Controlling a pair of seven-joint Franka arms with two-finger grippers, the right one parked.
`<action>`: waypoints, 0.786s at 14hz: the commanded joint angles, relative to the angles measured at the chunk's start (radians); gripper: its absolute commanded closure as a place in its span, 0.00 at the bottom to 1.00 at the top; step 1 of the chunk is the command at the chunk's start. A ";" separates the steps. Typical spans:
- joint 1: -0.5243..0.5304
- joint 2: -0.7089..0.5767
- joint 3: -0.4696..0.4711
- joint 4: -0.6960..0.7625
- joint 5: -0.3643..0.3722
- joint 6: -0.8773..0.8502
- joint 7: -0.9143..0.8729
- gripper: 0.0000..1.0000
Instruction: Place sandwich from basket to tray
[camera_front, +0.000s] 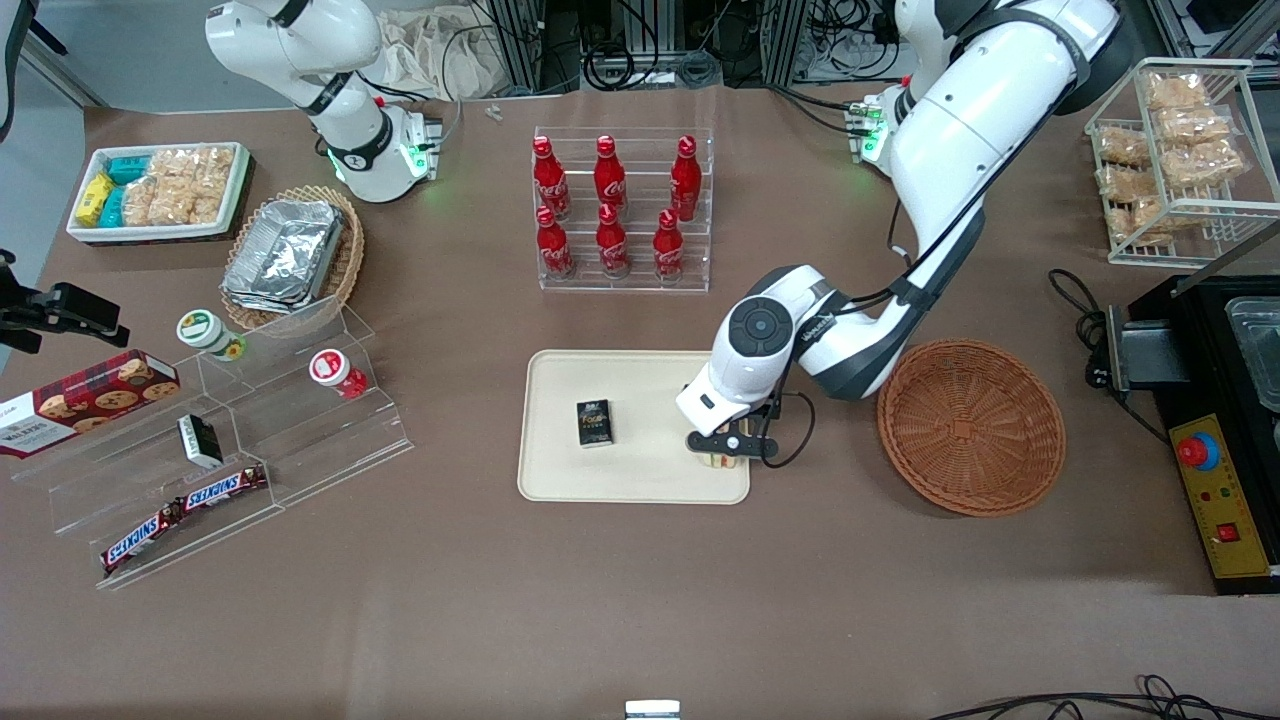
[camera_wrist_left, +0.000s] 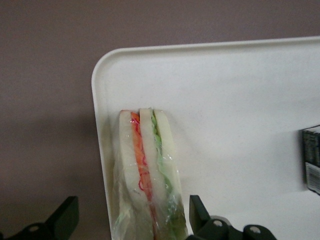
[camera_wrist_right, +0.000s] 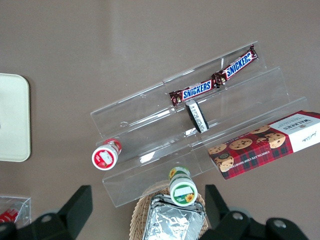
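1. The gripper (camera_front: 727, 447) hangs low over the tray's (camera_front: 560, 480) corner nearest the basket (camera_front: 970, 426) — fingers (camera_wrist_left: 64, 216) spread wide, clear of the wrap on both sides, holding nothing.
2. The sandwich (camera_wrist_left: 147, 175) stands on edge between them, on the tray just inside its rim.
3. A small dark box (camera_front: 594, 422) lies nearer the tray's middle — apart from the sandwich.
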 joint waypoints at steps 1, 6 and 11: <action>0.037 -0.138 -0.002 -0.007 -0.030 -0.094 -0.020 0.01; 0.116 -0.319 -0.002 0.005 -0.200 -0.249 0.102 0.01; 0.238 -0.446 0.000 0.072 -0.307 -0.522 0.286 0.01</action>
